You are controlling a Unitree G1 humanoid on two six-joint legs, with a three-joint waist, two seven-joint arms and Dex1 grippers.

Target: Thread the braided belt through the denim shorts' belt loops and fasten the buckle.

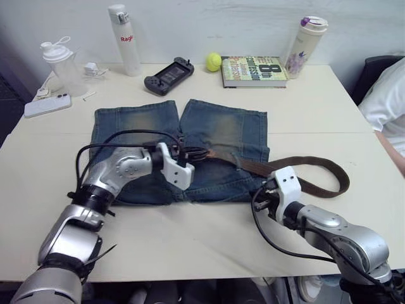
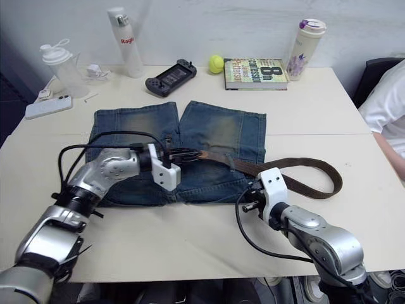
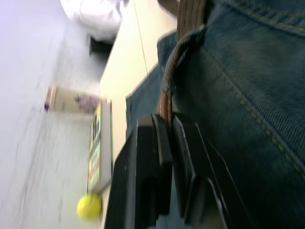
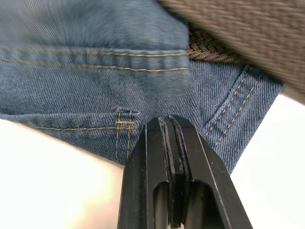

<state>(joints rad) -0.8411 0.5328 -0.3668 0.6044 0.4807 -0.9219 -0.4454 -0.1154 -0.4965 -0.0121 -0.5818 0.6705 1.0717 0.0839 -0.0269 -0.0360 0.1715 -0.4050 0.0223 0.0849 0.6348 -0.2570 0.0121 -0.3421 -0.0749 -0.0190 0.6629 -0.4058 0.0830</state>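
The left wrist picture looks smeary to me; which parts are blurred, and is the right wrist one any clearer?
Left wrist view: the denim shorts and belt edge are fairly sharp, while the tennis ball and book behind are soft and streaked. Right wrist view: the stitching on the shorts is crisp, but the braided belt near the lens is blurred.

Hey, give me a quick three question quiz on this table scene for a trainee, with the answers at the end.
1. True or false: the belt lies wholly on the shorts.
2. What lies between the game console and the book? A: a yellow ball. B: a phone. C: a bottle.
3. Fill in: the left gripper is shut on the ____.
Key: 1 false, it loops out onto the table on the robot's right; 2 A; 3 belt.
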